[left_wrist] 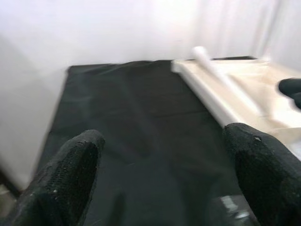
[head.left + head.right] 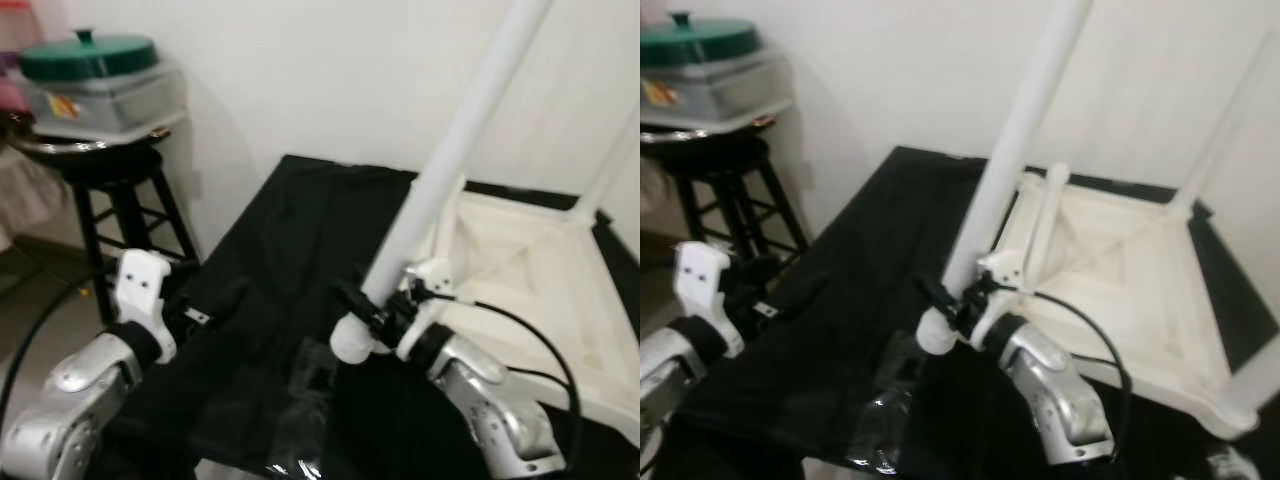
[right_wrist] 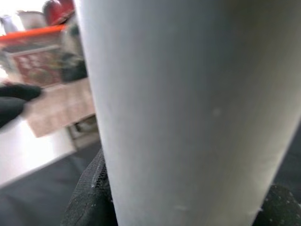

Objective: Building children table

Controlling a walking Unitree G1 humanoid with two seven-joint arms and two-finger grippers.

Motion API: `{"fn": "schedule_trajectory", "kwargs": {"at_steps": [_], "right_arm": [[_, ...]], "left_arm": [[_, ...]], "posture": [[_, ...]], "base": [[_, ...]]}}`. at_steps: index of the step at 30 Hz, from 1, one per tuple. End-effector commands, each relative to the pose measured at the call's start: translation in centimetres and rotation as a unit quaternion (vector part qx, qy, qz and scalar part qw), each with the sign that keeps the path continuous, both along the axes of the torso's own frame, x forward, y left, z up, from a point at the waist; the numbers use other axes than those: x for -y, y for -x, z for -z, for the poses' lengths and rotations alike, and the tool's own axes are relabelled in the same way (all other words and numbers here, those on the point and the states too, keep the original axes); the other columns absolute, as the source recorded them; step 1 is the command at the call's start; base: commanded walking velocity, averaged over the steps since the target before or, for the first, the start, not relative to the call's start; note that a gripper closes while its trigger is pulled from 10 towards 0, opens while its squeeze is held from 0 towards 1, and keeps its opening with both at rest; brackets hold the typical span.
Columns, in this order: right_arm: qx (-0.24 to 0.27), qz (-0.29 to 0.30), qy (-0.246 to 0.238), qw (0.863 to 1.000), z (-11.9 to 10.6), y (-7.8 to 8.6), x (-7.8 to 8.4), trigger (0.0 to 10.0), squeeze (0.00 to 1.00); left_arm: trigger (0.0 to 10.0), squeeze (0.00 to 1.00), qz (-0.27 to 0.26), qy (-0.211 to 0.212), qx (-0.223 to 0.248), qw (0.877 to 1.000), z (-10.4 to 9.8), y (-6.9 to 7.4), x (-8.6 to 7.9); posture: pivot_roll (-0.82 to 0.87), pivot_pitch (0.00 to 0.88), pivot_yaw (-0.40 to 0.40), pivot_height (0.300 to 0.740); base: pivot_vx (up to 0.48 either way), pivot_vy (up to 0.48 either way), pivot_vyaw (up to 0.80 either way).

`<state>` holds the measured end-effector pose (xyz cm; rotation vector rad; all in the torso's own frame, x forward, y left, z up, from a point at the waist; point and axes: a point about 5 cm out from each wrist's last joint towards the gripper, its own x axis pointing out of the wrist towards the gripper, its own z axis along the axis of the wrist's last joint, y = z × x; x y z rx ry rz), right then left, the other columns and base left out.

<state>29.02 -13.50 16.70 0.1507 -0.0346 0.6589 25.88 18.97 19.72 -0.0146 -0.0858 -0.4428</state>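
Observation:
A white children's table lies upside down on a black cloth; one fitted leg stands up at its far corner. My right gripper is shut on a loose white table leg near its lower end, holding it tilted up and to the right, just left of the tabletop. In the right wrist view the leg sits between black fingers. My left gripper is open over the cloth at the left, its fingers wide apart with nothing between them.
A black stool at the far left carries a metal tray and a clear container with a green lid. A white wall rises behind the cloth. Clear plastic wrap lies crumpled at the cloth's near edge.

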Motion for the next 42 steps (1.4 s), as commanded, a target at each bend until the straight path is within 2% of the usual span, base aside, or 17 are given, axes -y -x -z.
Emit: {"fn": "schedule_trajectory", "kwargs": {"at_steps": [1,3,5,7,8,9,12,14,16,21,24,31,36,42], "right_arm": [[0.025,0.001,0.005,1.0,-1.1,-0.2,-0.3,10.0,0.0],[0.045,0.03,0.013,0.998,-2.0,-1.3,0.1,10.0,0.0],[0.045,0.03,0.013,0.998,-2.0,-1.3,0.1,10.0,0.0],[0.06,0.062,0.023,0.996,-3.2,-2.9,0.5,10.0,0.0],[0.06,0.062,0.023,0.996,-3.2,-2.9,0.5,10.0,0.0],[0.076,0.061,0.037,0.995,-3.9,-3.8,0.6,10.0,0.0],[0.096,-0.007,0.064,0.993,-5.5,-4.9,0.6,10.0,0.0],[0.094,-0.023,0.062,0.993,-5.7,-4.9,0.7,10.0,0.0],[0.106,-0.077,0.077,0.988,-6.3,-4.8,0.3,10.0,0.0],[0.113,-0.119,0.086,0.983,-6.6,-4.8,-0.2,10.0,0.0],[0.115,-0.163,0.08,0.977,-6.8,-5.6,-1.4,10.0,0.0],[0.12,-0.2,0.07,0.97,-7.0,-6.5,-3.5,10.0,0.0],[0.124,-0.21,0.062,0.968,-7.3,-6.6,-3.9,10.0,0.0],[0.13,-0.207,0.062,0.968,-7.8,-7.4,-3.9,10.0,0.0]], "left_arm": [[10.0,0.0,-0.002,0.004,-0.002,1.0,-0.2,0.1,-0.1],[10.0,0.0,-0.001,0.006,0.0,1.0,-0.4,0.3,0.0],[10.0,0.0,-0.001,0.006,0.0,1.0,-0.4,0.3,0.0],[10.0,0.0,0.0,0.008,0.0,1.0,-0.6,0.6,0.1],[10.0,0.0,0.0,0.008,0.0,1.0,-0.6,0.6,0.1],[10.0,0.0,0.0,0.0,0.003,1.0,-0.7,0.7,0.2],[10.0,0.0,-0.005,-0.015,0.011,1.0,-1.2,1.4,0.4],[10.0,0.0,-0.006,-0.016,0.012,1.0,-1.2,1.5,0.4],[10.0,0.0,-0.011,-0.006,0.008,1.0,-1.5,1.9,0.4],[10.0,0.0,-0.014,0.004,0.004,1.0,-1.7,2.2,0.4],[10.0,0.0,-0.014,0.01,0.009,1.0,-2.3,2.7,0.3],[10.0,0.0,-0.017,0.021,0.006,1.0,-2.7,3.1,0.3],[10.0,0.0,-0.018,0.023,0.008,1.0,-2.8,3.1,0.3],[10.0,0.0,-0.019,0.033,0.009,0.999,-3.0,3.3,0.4]], "posture": [[-0.05,0.0,-0.046,0.74],[-0.04,0.004,-0.047,0.74],[-0.04,0.004,-0.047,0.74],[-0.04,0.015,-0.048,0.74],[-0.04,0.015,-0.048,0.74],[-0.04,0.031,-0.052,0.74],[-0.03,0.06,-0.06,0.74],[-0.03,0.06,-0.06,0.74],[-0.03,0.094,-0.064,0.74],[-0.02,0.113,-0.066,0.74],[-0.01,0.148,-0.069,0.74],[-0.01,0.163,-0.077,0.74],[0.0,0.171,-0.082,0.74],[0.0,0.18,-0.087,0.74]], "base": [[0.0,0.0,0.0],[0.0,0.0,0.0],[0.0,0.0,0.0],[0.0,0.0,0.0],[0.0,0.0,0.0],[0.0,0.0,0.0],[0.0,-0.415,0.0],[0.0,-0.48,0.0],[0.0,-0.48,0.0],[0.0,-0.096,0.0],[0.0,0.0,0.0],[0.0,0.137,0.0],[0.0,0.48,0.0],[0.0,0.086,0.0]]}}
